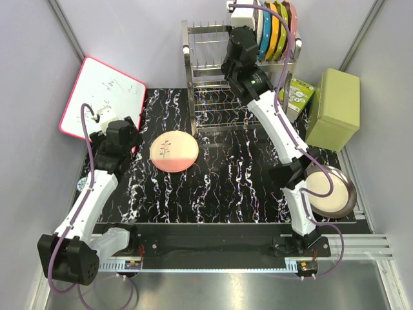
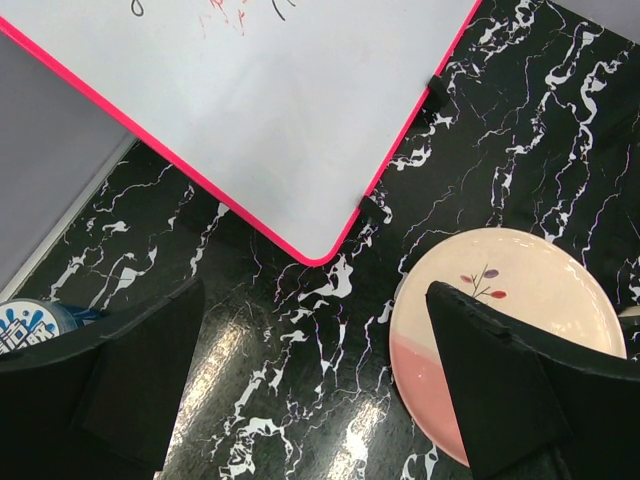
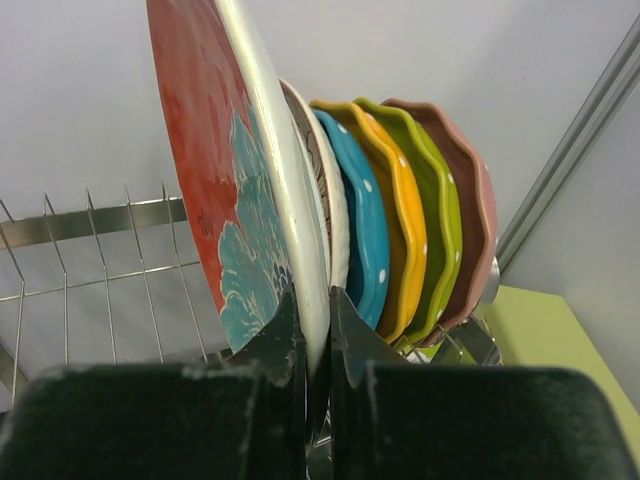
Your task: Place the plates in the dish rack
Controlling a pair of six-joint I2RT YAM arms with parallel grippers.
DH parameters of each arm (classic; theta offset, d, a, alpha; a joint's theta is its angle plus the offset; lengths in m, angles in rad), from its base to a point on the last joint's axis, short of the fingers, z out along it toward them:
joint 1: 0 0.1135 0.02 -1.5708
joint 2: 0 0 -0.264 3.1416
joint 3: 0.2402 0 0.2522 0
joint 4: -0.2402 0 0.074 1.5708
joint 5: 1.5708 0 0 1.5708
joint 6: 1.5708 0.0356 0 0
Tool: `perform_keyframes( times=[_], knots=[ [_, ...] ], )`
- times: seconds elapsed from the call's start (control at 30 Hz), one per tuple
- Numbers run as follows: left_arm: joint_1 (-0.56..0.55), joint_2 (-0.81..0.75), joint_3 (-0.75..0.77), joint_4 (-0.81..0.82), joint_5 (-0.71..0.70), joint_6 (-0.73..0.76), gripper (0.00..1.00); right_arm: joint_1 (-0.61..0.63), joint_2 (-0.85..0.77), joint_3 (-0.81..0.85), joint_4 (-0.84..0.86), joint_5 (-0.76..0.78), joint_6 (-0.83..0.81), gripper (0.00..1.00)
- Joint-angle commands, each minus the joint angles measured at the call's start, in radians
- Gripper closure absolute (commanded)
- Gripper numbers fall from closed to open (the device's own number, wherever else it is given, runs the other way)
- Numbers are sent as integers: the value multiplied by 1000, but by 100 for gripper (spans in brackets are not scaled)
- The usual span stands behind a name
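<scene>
Two plates [image 1: 174,151] on black marbled table [image 1: 226,184], grey walls [image 1: 129,32]; six at rack [image 1: 206,64], right claw [image 3: 312,300] pinching red plate [image 3: 200,150]; left claw [image 2: 312,300] wide, empty.

Red plate [image 3: 205,160] top out of frame

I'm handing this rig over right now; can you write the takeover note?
Left claw: open, over the table beside the pink-and-cream plate.
Right claw: shut on the red plate, upright at the dish rack's upper tier.
Done: white floral plate racked, next to the blue plate.
To do: release the red plate; rack the pink-and-cream plate and the brown-rimmed cream plate at the table's right edge.
</scene>
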Motion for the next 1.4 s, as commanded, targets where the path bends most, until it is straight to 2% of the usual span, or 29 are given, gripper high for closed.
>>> perform_keyframes(
  times=[0.0,1.0,1.07,1.17,1.27,1.37],
  knots=[
    [-4,-4,-10,65,19,-13,1,0,-25,67,147,-20,59,100],
    [-4,33,-7,68,65,-16,1,-52,87,100,149,3,71,100],
    [-4,34,-7,66,68,-16,1,-52,90,100,149,-10,68,93],
    [-4,39,-3,63,76,-16,1,-52,87,99,147,-28,65,77],
    [-4,48,3,57,85,-19,1,-52,79,102,152,-30,61,70],
    [-3,51,13,57,113,-18,1,-52,62,100,156,-30,59,68]
  ],
)
